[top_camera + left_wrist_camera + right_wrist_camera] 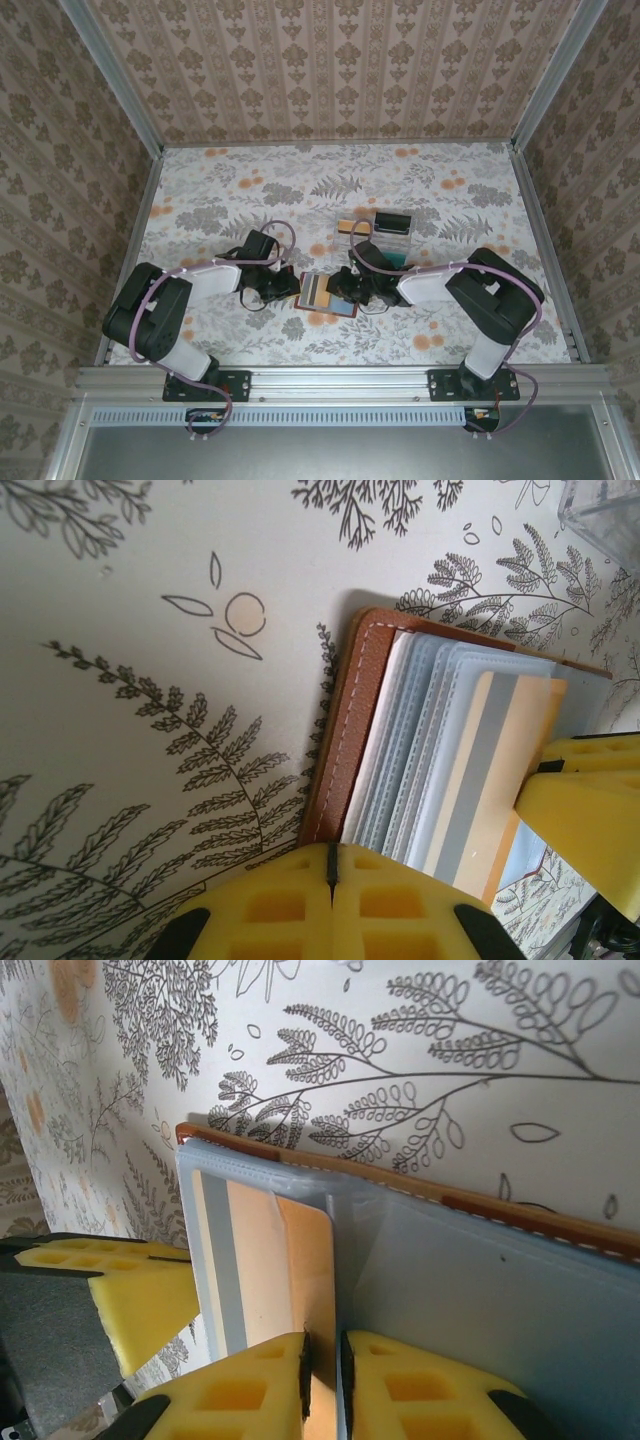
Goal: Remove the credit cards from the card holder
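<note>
The brown leather card holder (312, 279) lies open on the flowered table between my two grippers. Its brown stitched rim (350, 730) and blue-grey sleeves show in the left wrist view. My left gripper (332, 852) is shut on the card holder's near edge. A tan credit card (290, 1260) with a grey stripe sits in a clear sleeve. My right gripper (322, 1345) has its jaws a narrow gap apart around that card's edge and the sleeve fold. From above, the left gripper (290, 290) and right gripper (342, 290) flank the holder.
A clear plastic tray (378, 243) stands just behind the holder, with a dark card (393, 220) and a tan card (349, 224) at its far side. Its corner (605, 515) shows in the left wrist view. Patterned walls close in the table.
</note>
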`<action>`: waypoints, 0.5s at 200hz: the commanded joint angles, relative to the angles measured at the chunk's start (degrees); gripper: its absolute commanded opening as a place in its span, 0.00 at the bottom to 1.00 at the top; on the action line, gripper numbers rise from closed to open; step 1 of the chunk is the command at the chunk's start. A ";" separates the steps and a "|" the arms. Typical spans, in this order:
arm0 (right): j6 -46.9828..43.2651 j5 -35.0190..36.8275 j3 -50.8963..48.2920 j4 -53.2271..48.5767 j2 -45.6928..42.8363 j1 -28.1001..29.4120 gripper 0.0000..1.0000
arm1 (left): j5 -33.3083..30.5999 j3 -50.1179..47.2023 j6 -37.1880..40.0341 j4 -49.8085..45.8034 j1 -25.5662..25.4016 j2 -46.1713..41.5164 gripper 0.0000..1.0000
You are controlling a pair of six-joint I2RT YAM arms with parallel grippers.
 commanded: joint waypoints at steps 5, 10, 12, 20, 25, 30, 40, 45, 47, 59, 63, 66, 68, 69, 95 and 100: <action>0.28 -0.63 0.44 -0.61 1.47 -0.24 0.13 | -1.28 -0.94 0.11 -3.38 -0.08 0.86 0.01; 0.12 -0.54 0.35 -0.76 1.26 -0.25 0.08 | -1.32 -0.94 0.04 -3.45 -0.06 0.89 0.01; 0.10 -0.43 0.29 -0.87 1.26 -0.25 0.07 | -1.29 -0.94 0.04 -3.48 -0.06 0.88 0.01; -0.17 -0.12 0.11 -1.50 0.86 -0.34 0.03 | -1.39 -0.95 0.05 -3.44 -0.10 0.81 0.01; -0.29 0.01 -0.07 -1.93 0.56 -0.47 0.00 | -1.38 -0.94 0.04 -3.48 -0.06 0.93 0.01; -0.49 0.20 -0.37 -2.25 0.26 -0.55 0.00 | -1.37 -0.96 0.08 -3.47 -0.02 0.87 0.01; -0.84 0.41 -0.99 -2.64 -0.53 -0.75 0.00 | -1.41 -0.90 0.13 -3.58 0.02 0.87 0.01; -0.96 0.47 -1.29 -3.03 -1.02 -0.96 0.00 | -1.45 -0.85 0.13 -3.59 0.02 0.85 0.01; -1.09 0.52 -1.44 -3.26 -1.20 -1.00 0.00 | -1.45 -0.85 0.19 -3.64 0.03 0.85 0.01; -1.77 0.54 -2.29 -4.04 -2.52 -1.54 0.00 | -1.46 -0.92 0.27 -3.65 0.12 0.89 0.01; -2.00 0.54 -2.64 -4.49 -2.94 -1.69 0.00 | -1.45 -0.88 0.29 -3.67 0.12 0.89 0.01; -2.28 0.57 -2.82 -4.74 -3.30 -1.85 0.00 | -1.45 -0.88 0.28 -3.68 0.16 0.93 0.01; -2.36 0.55 -2.99 -4.92 -3.51 -1.94 0.00 | -1.45 -0.86 0.30 -3.73 0.19 0.91 0.00; -2.42 0.56 -3.08 -5.02 -3.63 -1.98 0.00 | -1.45 -0.86 0.30 -3.74 0.20 0.97 0.01; -4.25 0.14 -5.16 -7.13 -6.38 -3.68 0.00 | -1.46 -0.77 0.51 -3.83 0.47 1.02 0.00; -4.64 -0.03 -5.53 -7.58 -6.78 -4.04 0.00 | -1.47 -0.77 0.48 -3.83 0.47 0.94 0.00</action>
